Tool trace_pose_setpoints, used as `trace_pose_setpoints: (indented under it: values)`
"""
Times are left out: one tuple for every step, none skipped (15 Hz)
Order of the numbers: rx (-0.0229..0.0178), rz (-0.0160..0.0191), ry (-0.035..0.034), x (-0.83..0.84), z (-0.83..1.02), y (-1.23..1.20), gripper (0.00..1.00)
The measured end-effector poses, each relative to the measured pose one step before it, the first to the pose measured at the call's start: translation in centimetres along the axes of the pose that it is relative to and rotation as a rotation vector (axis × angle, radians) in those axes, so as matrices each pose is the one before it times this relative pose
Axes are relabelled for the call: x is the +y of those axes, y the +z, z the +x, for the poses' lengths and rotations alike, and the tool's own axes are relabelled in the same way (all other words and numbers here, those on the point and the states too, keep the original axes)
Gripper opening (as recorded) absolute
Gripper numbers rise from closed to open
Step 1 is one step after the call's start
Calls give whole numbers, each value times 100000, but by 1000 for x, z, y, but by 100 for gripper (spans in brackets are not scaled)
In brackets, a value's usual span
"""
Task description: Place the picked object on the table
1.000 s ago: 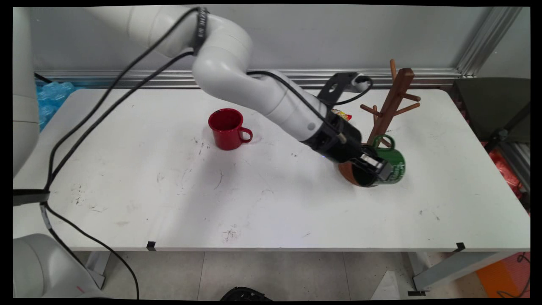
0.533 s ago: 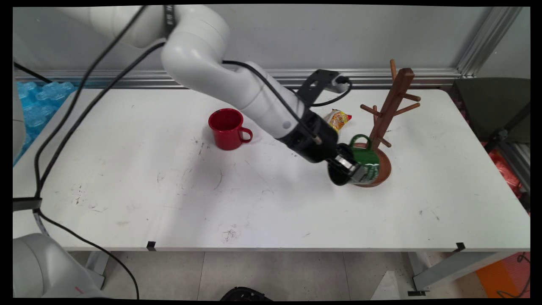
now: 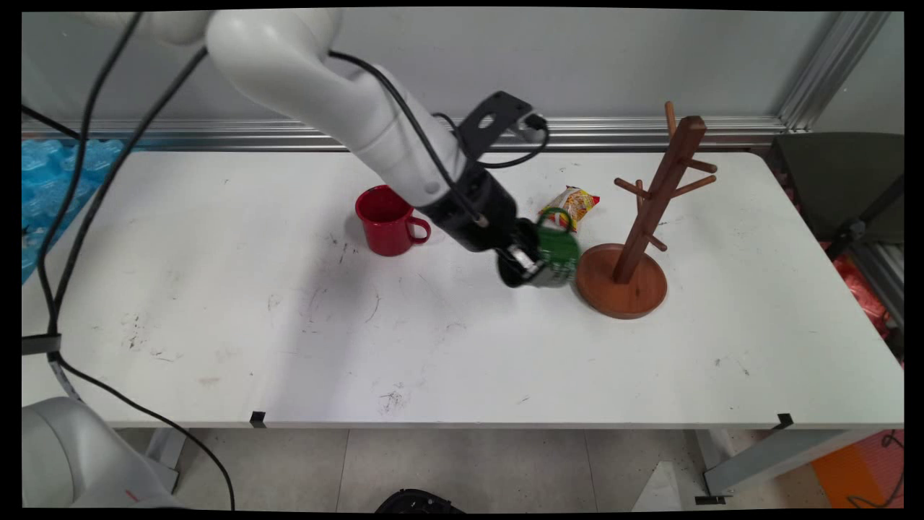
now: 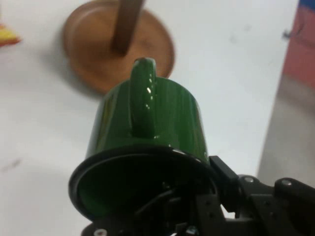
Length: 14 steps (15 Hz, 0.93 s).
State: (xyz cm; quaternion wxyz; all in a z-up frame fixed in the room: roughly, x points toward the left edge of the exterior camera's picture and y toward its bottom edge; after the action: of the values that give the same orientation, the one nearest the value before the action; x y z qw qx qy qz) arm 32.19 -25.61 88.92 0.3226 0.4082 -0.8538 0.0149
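A white worktop (image 3: 216, 325) with rounded far corners fills the middle of the frame, its surface marked with dark scuffs. Behind it, across the top, stands a plain grey wall (image 3: 613, 58), with a ribbed aluminium rail (image 3: 216, 133) along its foot and an aluminium post (image 3: 823, 72) slanting up at upper right. Pale floor tiles (image 3: 462, 469) show along the bottom edge. Blue plastic wrap (image 3: 43, 180) lies at far left, and something orange (image 3: 852, 469) at lower right.

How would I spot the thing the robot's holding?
Find the tall brown wooden mug tree on the white table's right side. Just left of its round base, a dark green metal mug lies tilted sideways in the black gripper; the red mug stands upright.
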Motion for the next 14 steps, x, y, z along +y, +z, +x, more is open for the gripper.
trace_pose_setpoints:
  values:
    - [-2043,2266,1653,-211,-84,-648,0]
    - [-1474,1549,979,-141,-101,-417,0]
    - [-1880,1957,1074,-190,-164,-530,0]
    - [-1930,1995,1046,-179,-153,-499,0]
    - [-2272,2271,1153,-224,-165,-506,0]
    - [-2676,2593,1192,-248,-263,-532,0]
    - [-2690,2113,1244,-183,-285,-403,0]
    - [-2569,1967,904,-177,-288,-338,0]
    - [-1749,1256,546,-111,-194,-195,0]
    - [-2596,1889,892,-174,-259,-265,0]
    - [-2889,2108,1019,-181,-298,-268,0]
    - [-2593,1687,1006,-132,-243,-149,0]
    - [-2338,1391,848,-111,-209,-86,0]
    - [-2690,1398,994,-115,-190,-46,0]
